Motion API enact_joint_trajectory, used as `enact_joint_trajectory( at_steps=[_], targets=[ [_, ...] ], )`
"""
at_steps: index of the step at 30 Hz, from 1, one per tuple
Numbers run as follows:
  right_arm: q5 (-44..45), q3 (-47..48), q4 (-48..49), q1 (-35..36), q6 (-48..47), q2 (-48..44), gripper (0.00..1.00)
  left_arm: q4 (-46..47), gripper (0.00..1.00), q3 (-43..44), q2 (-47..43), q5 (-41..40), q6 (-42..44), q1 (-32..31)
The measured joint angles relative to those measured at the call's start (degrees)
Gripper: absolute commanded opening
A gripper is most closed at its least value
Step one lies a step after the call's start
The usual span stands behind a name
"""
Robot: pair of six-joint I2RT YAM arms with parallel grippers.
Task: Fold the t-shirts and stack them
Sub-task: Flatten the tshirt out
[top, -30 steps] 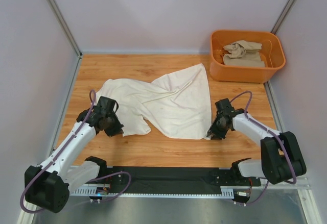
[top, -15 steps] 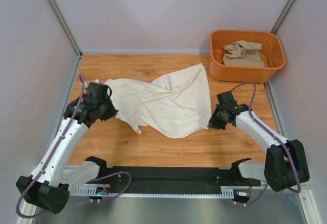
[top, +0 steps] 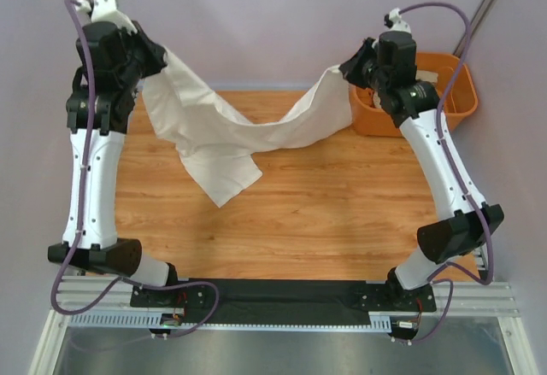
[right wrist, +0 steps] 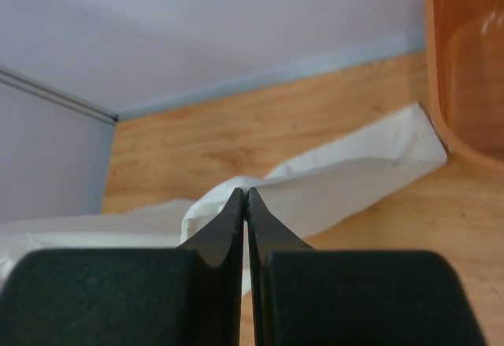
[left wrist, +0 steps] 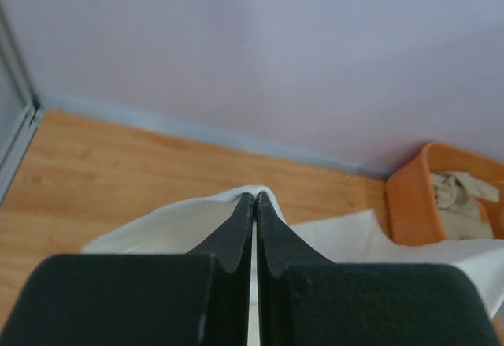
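Two pincers are gripping one cream shirt (top: 222,136) and holding it up above the desk (top: 342,213). The left pincer (left wrist: 253,200) is pressing its jaws fully together on a thin edge of the fabric, which is showing as a pale sliver between the black fingers in the left wrist view. The right pincer (right wrist: 243,196) is likewise clamping tight, with the same cloth emerging right at its tips and trailing away to both sides.

From above, both arms are reaching high, the left one at the far left corner and the right one at the far right, partly in front of the tub (top: 457,106). The shirt is hanging between them like a slack band, sagging lowest over the far half of the desk. A broader flap is drooping from the left part toward the wood; whether its lower corner is touching the desk cannot be told. The right end of the cloth is running close beside the tub's left wall.

One beige shirt (left wrist: 461,196) is lying crumpled inside the tub, and neither pincer is holding it.
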Motion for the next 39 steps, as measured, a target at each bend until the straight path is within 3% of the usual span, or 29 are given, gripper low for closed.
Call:
enact_joint_trajectory(
  at_steps=[4,7,20,26,31,39],
  targets=[
    [1.97,11.08,0.07,-0.11,-2.16,1.86,0.00,2.58,0.00,19.47,8.52,6.03,4.59,0.28],
    [3.17,13.07,1.27,-0.17,-3.63,-1.25,0.00,4.35,0.00,25.81,8.02,8.39,7.15,0.22],
    [4.20,3.43,6.49,-0.26,-6.75,-33.14,0.00,11.63,0.00,32.33,-15.72,8.94,10.97,0.24],
    [1.99,4.44,6.73,-0.26,-3.58,-37.70,0.00,15.85,0.00,35.87,-19.52,8.79,11.50,-0.31],
    [0.04,-2.95,7.10,-0.26,-0.90,-37.09,0.00,16.87,0.00,27.82,-19.32,8.90,12.20,-0.52],
    [1.92,-27.74,13.79,-0.26,-0.92,-30.58,0.00,24.06,0.00,-4.92,-12.94,7.10,15.37,-0.46]
  ],
)
